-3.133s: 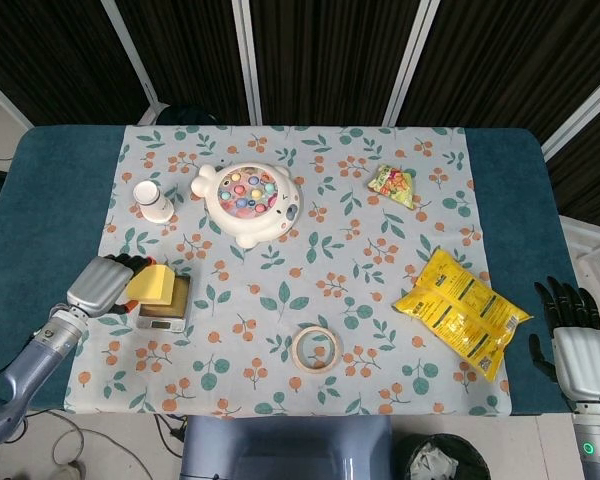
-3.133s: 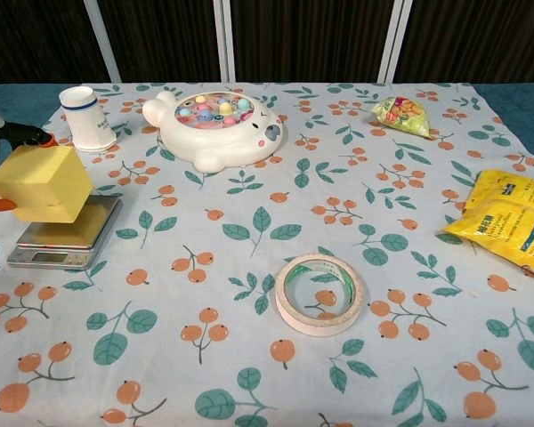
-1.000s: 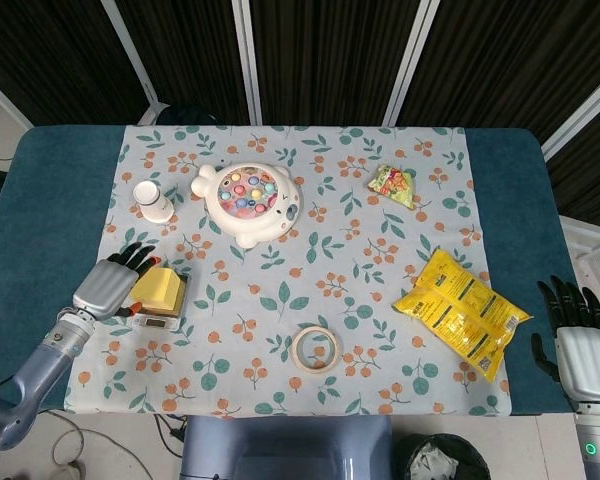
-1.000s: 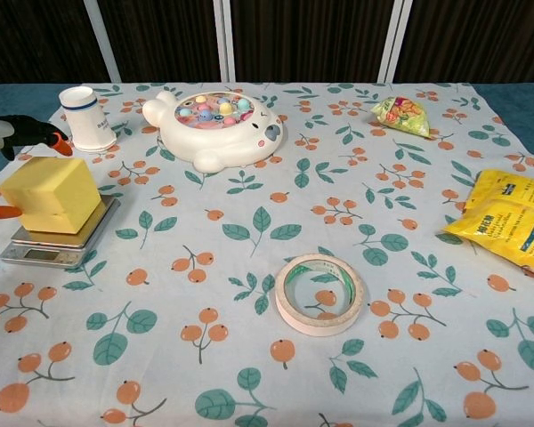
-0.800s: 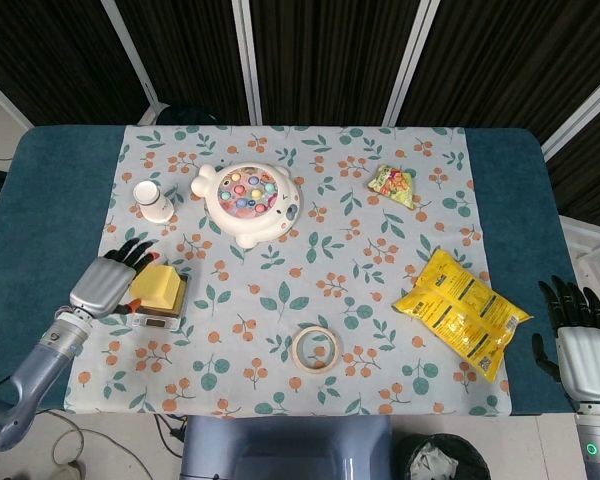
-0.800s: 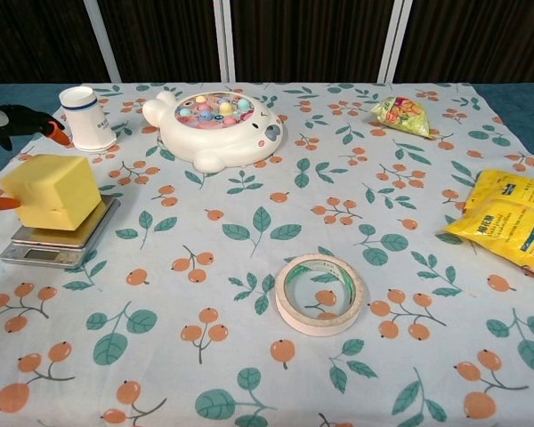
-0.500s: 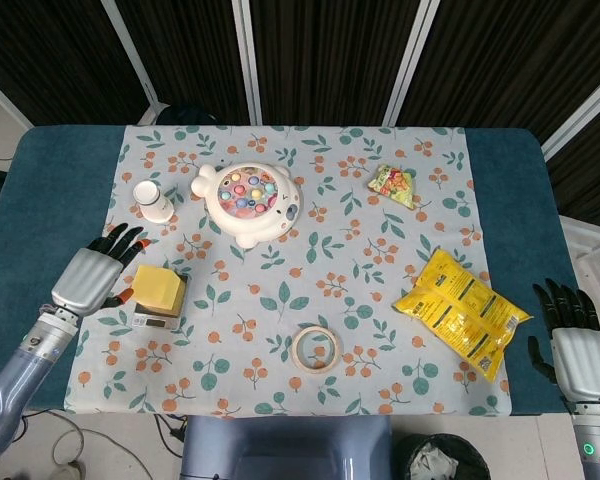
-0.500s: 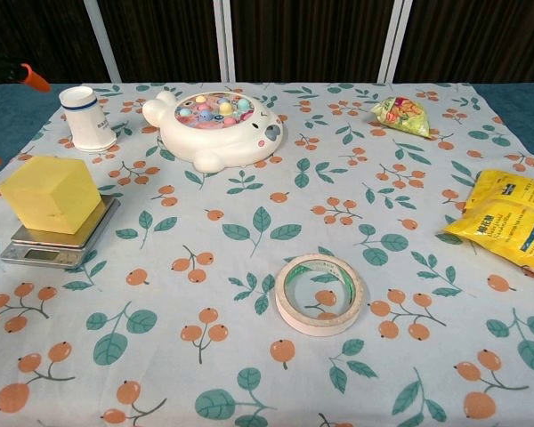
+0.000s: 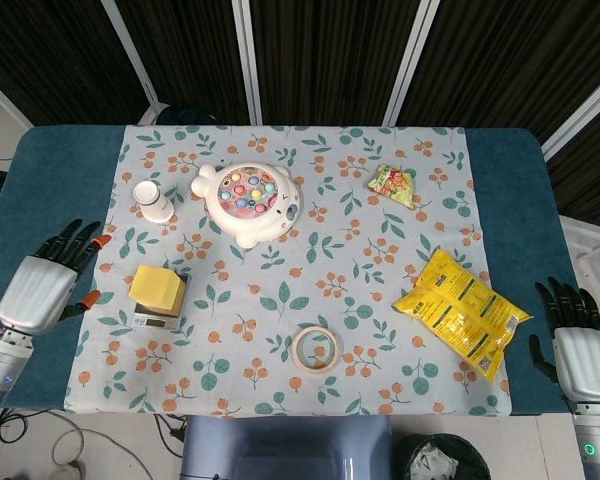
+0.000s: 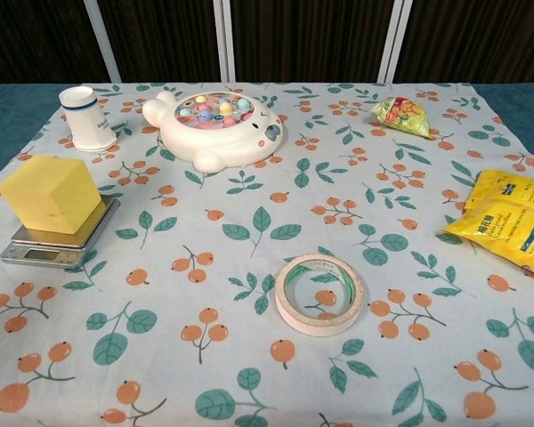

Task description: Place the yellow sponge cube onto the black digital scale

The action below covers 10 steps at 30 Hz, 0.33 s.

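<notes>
The yellow sponge cube (image 9: 157, 288) (image 10: 52, 194) rests on the black digital scale (image 9: 158, 318) (image 10: 58, 245) at the left side of the floral cloth. My left hand (image 9: 42, 286) is open, fingers spread, well to the left of the cube over the blue table edge, touching nothing. The chest view does not show it. My right hand (image 9: 578, 347) hovers open at the far right edge, beyond the yellow snack bag, holding nothing.
A white cup (image 9: 154, 200) stands behind the scale. A fishing toy (image 9: 248, 202), a tape roll (image 9: 315, 348), a small candy bag (image 9: 392, 185) and a yellow snack bag (image 9: 461, 309) lie across the cloth.
My left hand let go of the sponge cube and pulled back to the left, out of the chest view. The cube stays on the scale. The right hand is still.
</notes>
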### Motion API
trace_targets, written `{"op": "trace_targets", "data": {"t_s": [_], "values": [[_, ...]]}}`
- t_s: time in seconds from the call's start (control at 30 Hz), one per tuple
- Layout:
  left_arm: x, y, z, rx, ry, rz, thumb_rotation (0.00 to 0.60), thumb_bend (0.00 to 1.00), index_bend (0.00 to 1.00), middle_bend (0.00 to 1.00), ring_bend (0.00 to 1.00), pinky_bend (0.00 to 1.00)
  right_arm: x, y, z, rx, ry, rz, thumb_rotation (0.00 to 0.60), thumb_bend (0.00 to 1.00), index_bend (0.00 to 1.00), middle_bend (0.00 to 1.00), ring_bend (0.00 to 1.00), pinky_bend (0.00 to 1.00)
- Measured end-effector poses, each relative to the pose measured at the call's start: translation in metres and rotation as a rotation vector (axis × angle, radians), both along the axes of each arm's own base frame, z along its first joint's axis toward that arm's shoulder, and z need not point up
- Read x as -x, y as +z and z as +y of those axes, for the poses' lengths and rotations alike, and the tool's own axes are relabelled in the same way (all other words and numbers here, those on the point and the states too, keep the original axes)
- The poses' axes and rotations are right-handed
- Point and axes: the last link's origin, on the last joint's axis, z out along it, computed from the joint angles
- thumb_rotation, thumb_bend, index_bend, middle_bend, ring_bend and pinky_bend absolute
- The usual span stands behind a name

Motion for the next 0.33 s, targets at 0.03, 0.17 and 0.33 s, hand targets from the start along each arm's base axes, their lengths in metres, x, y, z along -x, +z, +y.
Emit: {"op": "trace_targets", "data": {"t_s": [0.03, 0.17, 0.33], "values": [[0.005, 0.001, -0.002, -0.012, 0.003, -0.029, 0.600, 0.21, 0.13, 0.05, 0.00, 0.23, 0.000, 0.001, 0.000, 0.001, 0.002, -0.001, 0.600, 0.56, 0.00, 0.04, 0.04, 0.00], [0.033, 0.001, -0.011, -0.016, 0.053, -0.121, 0.600, 0.21, 0.12, 0.05, 0.00, 0.21, 0.000, 0.004, 0.001, 0.009, 0.010, -0.002, 0.600, 0.56, 0.00, 0.04, 0.03, 0.00], [0.060, -0.001, -0.026, -0.012, 0.105, -0.150, 0.600, 0.21, 0.12, 0.05, 0.00, 0.21, 0.000, 0.005, 0.001, 0.017, 0.014, -0.003, 0.600, 0.56, 0.00, 0.04, 0.03, 0.00]]}}
